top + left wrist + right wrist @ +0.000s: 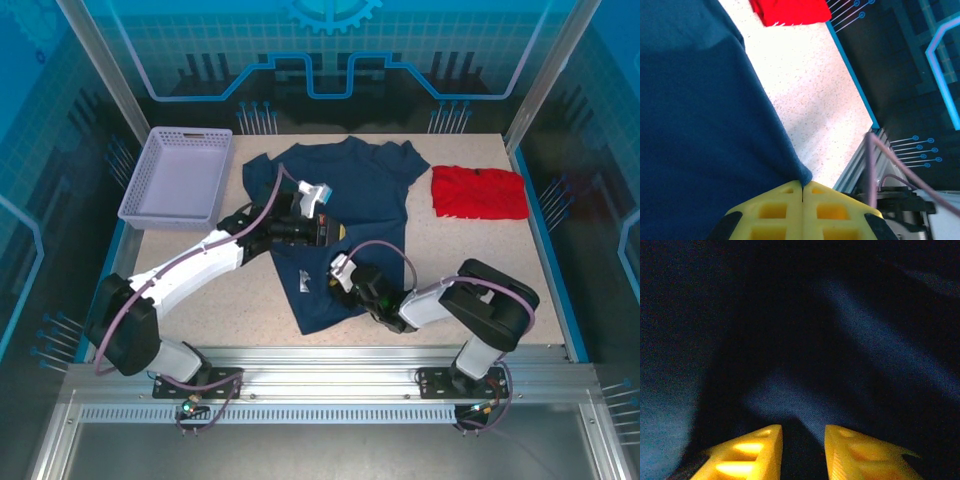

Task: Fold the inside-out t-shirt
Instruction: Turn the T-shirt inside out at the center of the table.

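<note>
– Yellow fingertips of the left gripper (802,184) sit closest in its wrist view. How do they stand?

– Pressed flat together, with an edge of the inside-out t-shirt (700,125) drawn to a point right at their tips. That claw is clamped on the cloth.

– And the right gripper (802,432)?

– Its two yellow fingers stand apart, a dark gap between them, with navy cloth rumpled just beyond and below. Whether the pads touch the fabric, I cannot tell.

– Any writing?

– One small light tag (303,284) on the lower body of the shirt, left of the right gripper. It is too small to read.

– Where does the shirt lie, and which way does it point?

– Mid-table (480,270), spread mostly flat. The collar faces the far edge, a short sleeve out to each side, and the hem is toward the arm bases. Its long axis runs far to near, leaning a little so the hem sits left of the collar. The left gripper rests over the middle of the shirt.

– Neighbours?

– A folded red garment (480,192) just beside the right sleeve, not touching it, and a lavender basket (180,175) at the far left.
</note>
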{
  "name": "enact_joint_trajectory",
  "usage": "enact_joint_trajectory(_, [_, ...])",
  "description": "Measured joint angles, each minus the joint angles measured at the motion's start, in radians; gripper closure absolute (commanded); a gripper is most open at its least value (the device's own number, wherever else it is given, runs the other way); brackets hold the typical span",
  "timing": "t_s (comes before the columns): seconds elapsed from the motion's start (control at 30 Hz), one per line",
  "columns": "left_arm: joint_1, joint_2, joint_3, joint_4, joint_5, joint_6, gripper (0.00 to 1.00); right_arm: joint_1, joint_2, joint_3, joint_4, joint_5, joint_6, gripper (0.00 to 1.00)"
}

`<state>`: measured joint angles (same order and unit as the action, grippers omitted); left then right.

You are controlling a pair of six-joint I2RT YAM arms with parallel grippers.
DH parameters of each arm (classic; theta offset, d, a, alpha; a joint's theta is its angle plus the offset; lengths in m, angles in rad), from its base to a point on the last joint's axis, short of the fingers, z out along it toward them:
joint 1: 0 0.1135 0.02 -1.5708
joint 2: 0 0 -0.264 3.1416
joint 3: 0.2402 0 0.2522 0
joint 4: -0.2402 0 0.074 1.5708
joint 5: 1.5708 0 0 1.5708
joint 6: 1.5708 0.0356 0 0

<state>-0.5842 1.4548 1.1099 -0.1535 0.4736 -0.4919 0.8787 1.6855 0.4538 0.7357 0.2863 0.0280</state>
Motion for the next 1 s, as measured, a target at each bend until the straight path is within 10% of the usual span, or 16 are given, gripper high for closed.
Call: enact_joint_trajectory(1.0, [-0.113,-0.089,0.21,-0.039,0.048,0.023,1.0,-0.195,0.061,0.243,-0.147,0.106,0.066,0.59])
